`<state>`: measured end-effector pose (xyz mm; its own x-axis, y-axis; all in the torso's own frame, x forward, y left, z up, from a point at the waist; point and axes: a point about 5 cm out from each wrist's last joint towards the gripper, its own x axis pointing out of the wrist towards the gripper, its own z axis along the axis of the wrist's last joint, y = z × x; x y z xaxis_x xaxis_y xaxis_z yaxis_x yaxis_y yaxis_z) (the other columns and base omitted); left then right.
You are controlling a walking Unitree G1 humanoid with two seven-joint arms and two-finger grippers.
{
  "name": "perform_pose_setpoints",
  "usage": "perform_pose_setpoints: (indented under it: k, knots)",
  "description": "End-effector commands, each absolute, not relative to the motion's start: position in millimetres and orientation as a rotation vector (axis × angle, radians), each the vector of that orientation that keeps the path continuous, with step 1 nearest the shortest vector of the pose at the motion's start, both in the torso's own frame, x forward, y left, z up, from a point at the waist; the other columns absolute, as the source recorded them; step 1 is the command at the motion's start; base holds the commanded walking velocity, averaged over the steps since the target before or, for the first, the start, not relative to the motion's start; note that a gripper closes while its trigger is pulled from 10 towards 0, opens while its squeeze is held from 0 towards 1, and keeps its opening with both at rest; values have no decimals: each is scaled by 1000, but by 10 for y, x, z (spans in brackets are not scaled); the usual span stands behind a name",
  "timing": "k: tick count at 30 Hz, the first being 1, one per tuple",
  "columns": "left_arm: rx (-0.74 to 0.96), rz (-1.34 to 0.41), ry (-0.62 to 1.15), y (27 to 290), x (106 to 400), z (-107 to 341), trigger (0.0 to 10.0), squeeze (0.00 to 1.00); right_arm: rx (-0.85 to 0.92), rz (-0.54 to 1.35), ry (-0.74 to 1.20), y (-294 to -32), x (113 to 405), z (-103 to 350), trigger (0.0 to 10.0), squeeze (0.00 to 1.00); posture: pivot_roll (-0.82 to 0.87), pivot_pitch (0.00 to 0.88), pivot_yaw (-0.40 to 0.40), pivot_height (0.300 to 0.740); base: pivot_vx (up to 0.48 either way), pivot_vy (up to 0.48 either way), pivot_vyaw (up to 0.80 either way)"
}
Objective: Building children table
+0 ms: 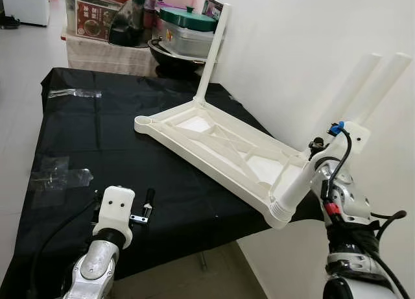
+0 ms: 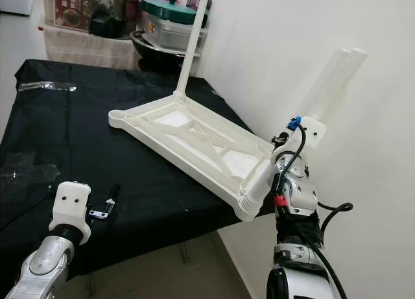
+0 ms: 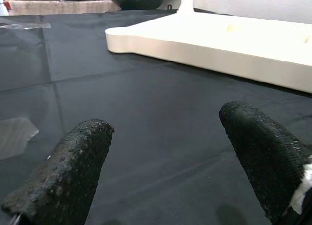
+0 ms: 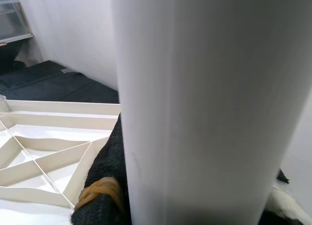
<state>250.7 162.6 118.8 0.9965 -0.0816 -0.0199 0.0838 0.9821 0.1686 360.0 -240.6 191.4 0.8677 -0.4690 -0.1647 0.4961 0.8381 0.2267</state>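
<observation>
Right gripper [image 1: 316, 157]: jaws hidden behind its white wrist housing at right of frame. Table leg [image 4: 204, 103]: blurred, cut by top and bottom edges in the right wrist view. Boxes and pots [image 1: 172, 26], upper left: cropped by top edge, labels illegible. Desk [image 1: 78, 117]: near edge cropped.

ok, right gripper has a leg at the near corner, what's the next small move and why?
Probably keep twisting the white plastic leg into the near corner socket of the upturned white plastic tabletop. The right gripper is shut on it, and its ribbed base sits at the socket and it stands upright like the far leg.
</observation>
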Motion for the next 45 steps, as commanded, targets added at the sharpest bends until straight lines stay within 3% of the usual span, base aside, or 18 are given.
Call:
perform_pose_setpoints:
  k: [1,2,6,7,11,13,17,20,21,22,23,32,33,37,38,45]
  knots:
    - [173,-107,26,1556,2496,1166,10000,0,260,-548,224,-2448,3549,1608,0,0,123,0,-237,740,0,0,0]
    - [173,-105,26,1557,2496,1166,10000,0,275,-504,231,-2396,3574,1605,10000,0,124,0,-237,740,0,0,0]
    - [174,-103,26,1558,2495,1167,10000,0,279,-459,205,-2360,3594,1642,10000,0,124,0,-237,740,0,0,0]
    - [174,-102,26,1560,2494,1165,10000,0,293,-429,174,-2340,3604,1685,10000,1000,124,0,-239,740,0,0,0]
    - [173,-103,27,1563,2492,1160,10000,0,400,-129,49,-2093,3670,1941,10000,1000,124,0,-236,740,0,0,0]
    - [173,-103,27,1563,2492,1160,10000,0,400,-129,49,-2093,3670,1941,10000,1000,124,0,-236,740,0,0,0]
    - [173,-106,27,1567,2495,1161,10000,0,419,452,-146,-1620,3450,2390,10000,1000,124,0,-232,740,0,0,0]
    - [174,-106,27,1568,2497,1163,10000,0,406,553,-161,-1549,3384,2437,10000,1000,127,0,-232,740,0,0,0]
    - [174,-105,26,1569,2500,1165,10000,0,387,664,-168,-1474,3308,2475,10000,71,127,0,-231,740,0,0,0]
    - [174,-105,26,1569,2500,1165,10000,0,387,664,-168,-1474,3308,2475,10000,71,127,0,-231,740,0,0,0]
    - [175,-105,25,1571,2504,1168,10000,0,355,766,-167,-1399,3239,2493,10000,0,128,0,-232,740,0,0,0]
    - [177,-107,22,1566,2511,1176,10000,0,276,899,-128,-1297,3213,2422,10000,0,140,0,-240,740,0,0,0]
    - [178,-105,20,1568,2511,1182,10000,0,277,879,-109,-1325,3264,2389,1059,0,144,0,-243,740,0,0,0]
    - [178,-103,19,1570,2511,1185,10000,0,279,869,-95,-1350,3288,2371,1059,0,144,0,-243,740,0,0,0]
    - [178,-102,18,1572,2509,1187,10000,0,284,862,-86,-1375,3301,2358,0,0,143,0,-243,740,0,0,0]
    - [177,-108,21,1565,2497,1183,10000,0,278,780,-74,-1521,3327,2314,0,0,135,0,-236,740,0,0,0]
